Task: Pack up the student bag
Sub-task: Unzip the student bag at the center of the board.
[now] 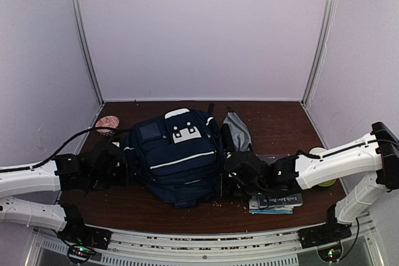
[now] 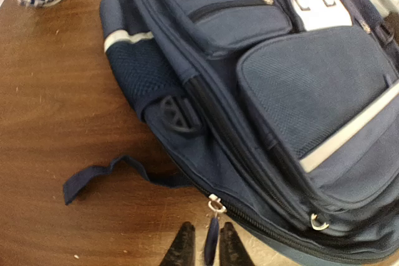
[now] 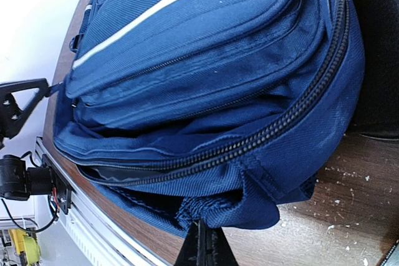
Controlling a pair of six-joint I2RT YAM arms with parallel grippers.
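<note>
Top external view: navy backpack lies flat mid-desk, front pockets up, white patches toward the far edge. Left gripper sits at its left side, right gripper at its right near corner. Patterned bowl stands near the far-left corner, apart from the backpack. Grey pouch lies just beside the backpack's far-right side. Books are stacked at the near edge under the right arm. Left wrist view: fingers are parted a little and a zipper pull hangs loose between them. Right wrist view: jaws are clenched on a bunched fold of backpack fabric at the lower corner.
</note>
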